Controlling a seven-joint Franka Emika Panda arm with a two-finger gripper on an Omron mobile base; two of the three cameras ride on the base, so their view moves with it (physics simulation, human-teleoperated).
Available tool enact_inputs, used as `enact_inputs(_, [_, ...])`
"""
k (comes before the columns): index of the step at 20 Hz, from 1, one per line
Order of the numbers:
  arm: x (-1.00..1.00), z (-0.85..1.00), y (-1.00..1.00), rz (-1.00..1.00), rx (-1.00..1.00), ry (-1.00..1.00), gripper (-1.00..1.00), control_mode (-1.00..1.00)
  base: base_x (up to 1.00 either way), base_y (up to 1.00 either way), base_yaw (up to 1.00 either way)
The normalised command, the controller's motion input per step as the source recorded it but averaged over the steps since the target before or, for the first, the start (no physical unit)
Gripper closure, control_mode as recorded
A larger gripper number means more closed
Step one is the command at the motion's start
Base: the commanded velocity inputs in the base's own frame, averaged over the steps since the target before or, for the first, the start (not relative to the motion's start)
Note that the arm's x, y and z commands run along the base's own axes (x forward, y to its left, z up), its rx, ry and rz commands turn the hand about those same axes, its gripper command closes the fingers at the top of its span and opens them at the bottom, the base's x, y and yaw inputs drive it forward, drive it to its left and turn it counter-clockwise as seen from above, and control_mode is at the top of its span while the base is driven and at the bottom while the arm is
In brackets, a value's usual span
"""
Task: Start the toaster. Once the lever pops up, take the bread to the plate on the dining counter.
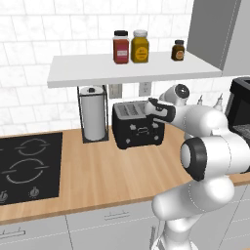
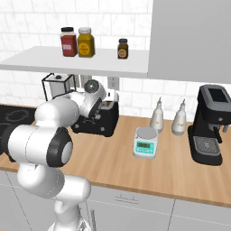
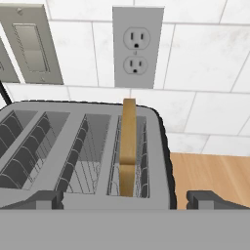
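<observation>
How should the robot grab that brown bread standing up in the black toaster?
Pinch the top edge of the thin brown bread slice, coming straight down from above. It stands upright on edge in the rightmost slot of the boxy black toaster, with only its top poking above the silver rim, so the flat faces are probably the easiest to squeeze. The open gripper would likely need to reach over that slot first.

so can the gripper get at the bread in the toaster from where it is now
Probably yes. The open gripper hangs just above the toaster, and the bread stands upright in the right-hand slot, its top edge poking out. Nothing sits between them.
</observation>
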Motion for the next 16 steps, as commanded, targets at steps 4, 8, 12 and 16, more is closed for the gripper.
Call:
enact_inputs(4, [0.0, 0.0, 0.0, 0.0, 0.0, 0.0, -1.0, -1.0, 0.0, 0.0, 0.0])
enact_inputs(8, [0.0, 0.0, 0.0, 0.0, 0.0, 0.0, -1.0, -1.0, 0.0, 0.0, 0.0])
enact_inputs(12, [0.0, 0.0, 0.02, 0.0, 0.0, 0.0, -1.0, -1.0, 0.0, 0.0, 0.0])
enact_inputs(16, [0.01, 0.0, 0.02, 0.0, 0.0, 0.01, -1.0, -1.0, 0.0, 0.0, 0.0])
